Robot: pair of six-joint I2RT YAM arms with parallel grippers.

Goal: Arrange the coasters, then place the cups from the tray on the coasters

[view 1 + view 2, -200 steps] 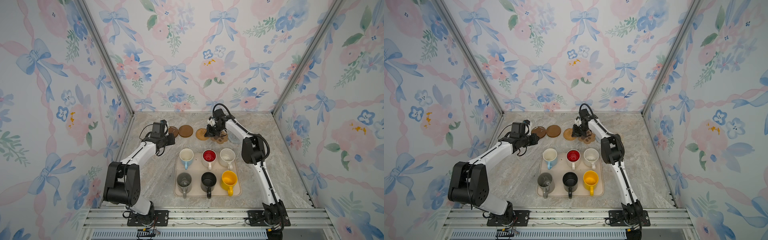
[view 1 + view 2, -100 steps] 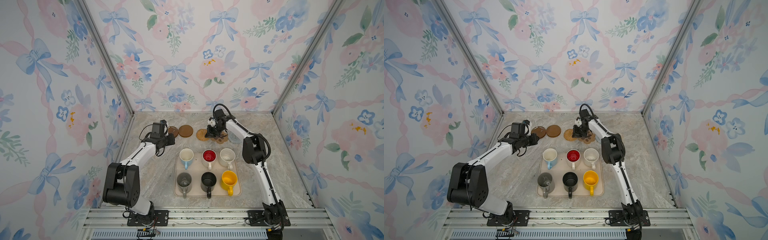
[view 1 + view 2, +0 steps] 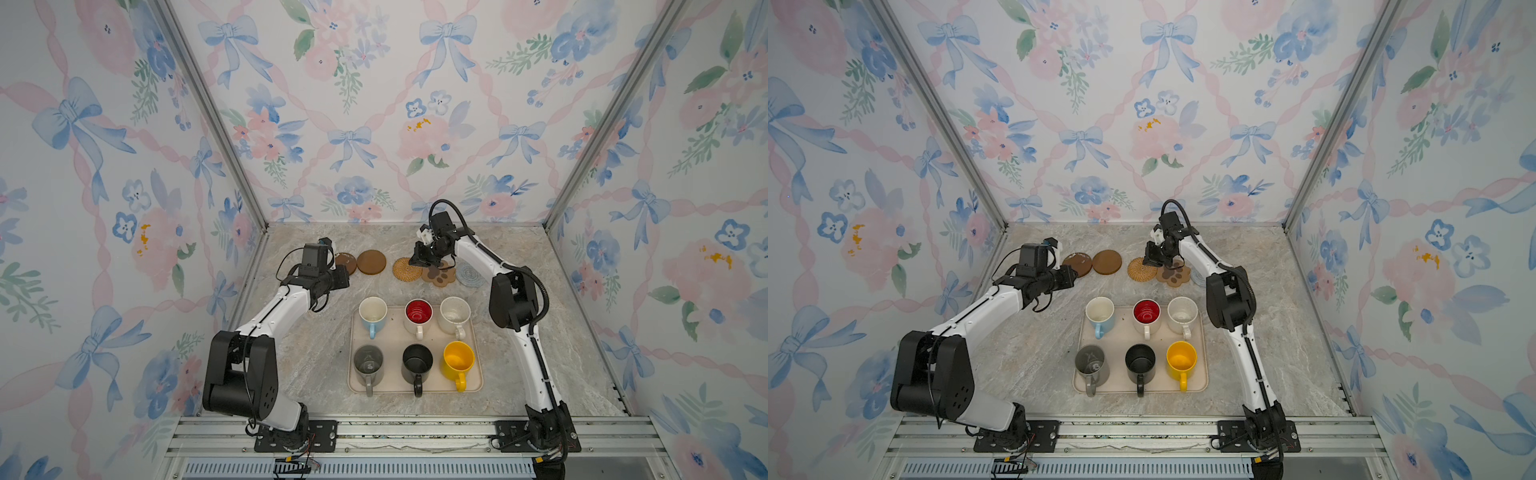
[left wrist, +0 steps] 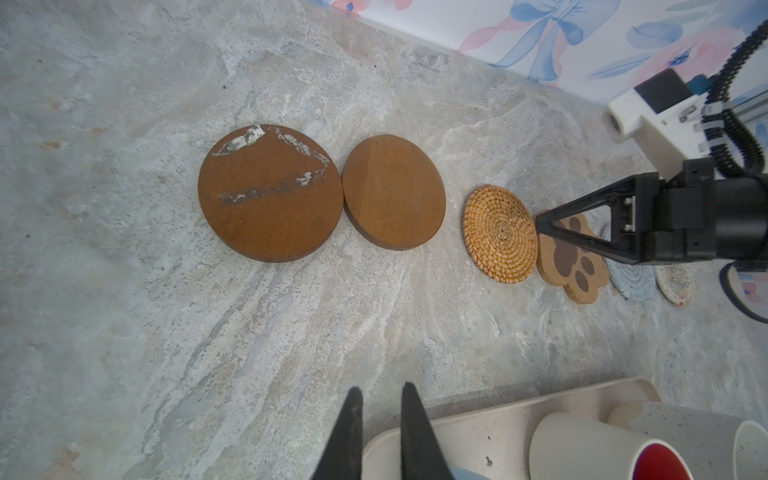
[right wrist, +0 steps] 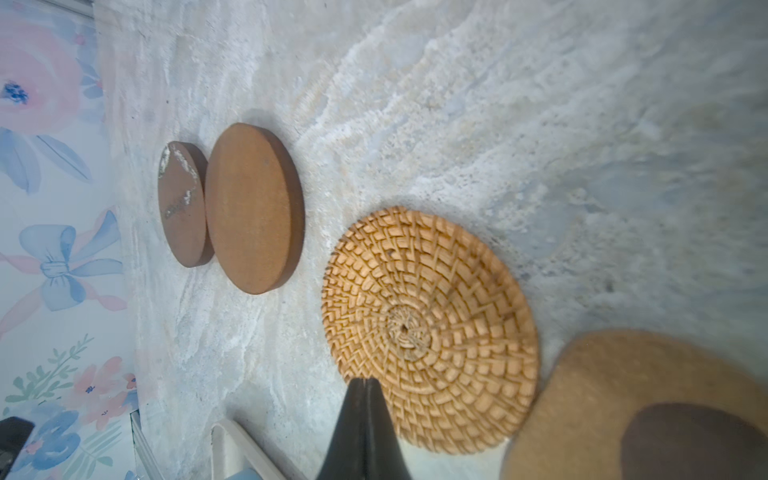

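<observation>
Several coasters lie in a row at the back: a brown disc with white marks [image 3: 347, 262] [image 4: 270, 193], a plain brown disc [image 3: 371, 262], a woven rattan round [image 3: 406, 270] [image 5: 428, 324], a paw-shaped one [image 3: 439, 275] [image 4: 571, 259], a blue-grey round [image 3: 469, 275] and a cream round [image 4: 675, 282]. My right gripper [image 3: 415, 262] [image 5: 365, 380] is shut and empty, its tip low where the rattan and paw coasters meet. My left gripper [image 3: 343, 276] [image 4: 380, 392] hovers by the tray's far left corner, all but shut and holding nothing. Several cups stand on the beige tray [image 3: 478, 388].
The cups are in two rows: light blue [image 3: 372, 311], red-inside [image 3: 418, 313] and speckled [image 3: 455, 312] behind; grey [image 3: 368, 361], black [image 3: 417, 361] and yellow [image 3: 458, 359] in front. Wallpapered walls close in the marble table on three sides.
</observation>
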